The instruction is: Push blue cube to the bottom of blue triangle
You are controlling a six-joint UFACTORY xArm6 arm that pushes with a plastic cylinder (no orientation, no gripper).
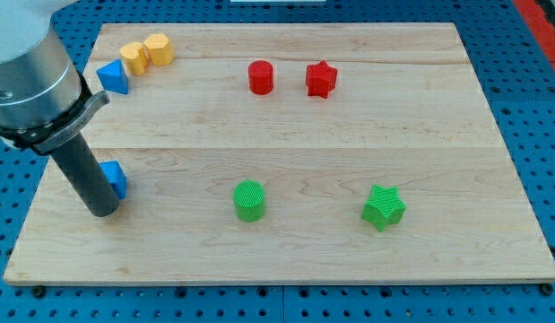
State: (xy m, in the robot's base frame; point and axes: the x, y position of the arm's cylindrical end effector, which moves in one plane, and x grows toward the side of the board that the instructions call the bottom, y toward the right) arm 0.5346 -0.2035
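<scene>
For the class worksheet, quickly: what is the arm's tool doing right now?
My tip: a bare rod, holding nothing, down on the board, against the front side of the blue cube.

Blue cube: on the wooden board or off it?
On: blue cube rests on the wooden board near its left edge, beside my tip.

Silver-grey metal cylinder with a dark band; below it a straight black rod; my tip point(102, 212) blunt.
</scene>
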